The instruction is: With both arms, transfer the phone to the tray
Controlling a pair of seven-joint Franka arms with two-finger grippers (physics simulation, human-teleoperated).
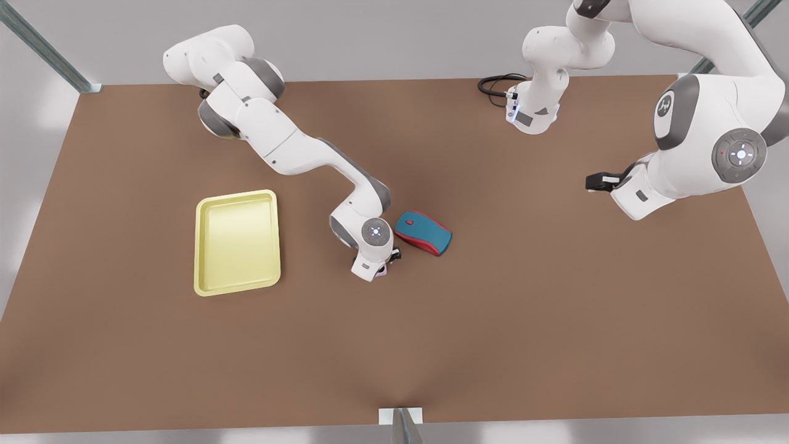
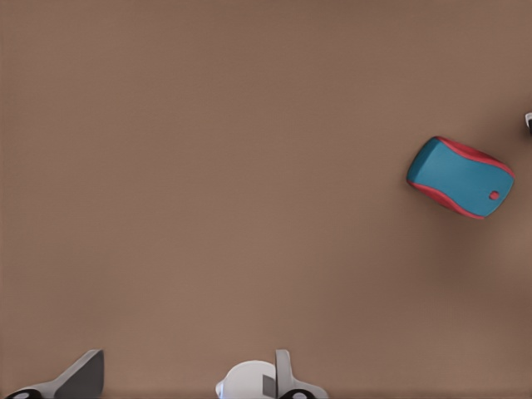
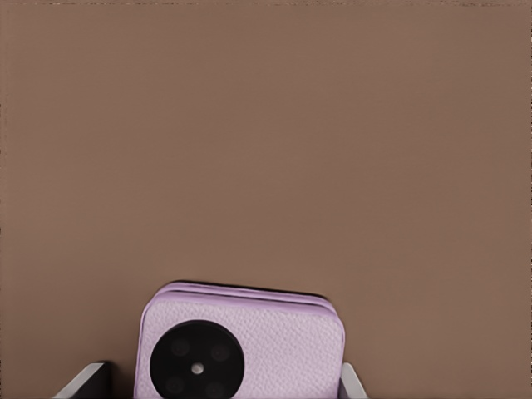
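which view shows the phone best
The right wrist view: the phone lies close up between the right gripper fingers, camera circle plain. In the front view just a pink sliver peeks from under that gripper, beside the mouse. The left gripper waits high above the table.

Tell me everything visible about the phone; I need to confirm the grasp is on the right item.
The phone is pale pink with a grained, leather-like back, rounded corners and a black round camera disc. In the right wrist view it sits between the right gripper's fingers, one on each side, over the brown table. In the front view only a pink sliver shows under that gripper, beside the teal-and-red mouse.
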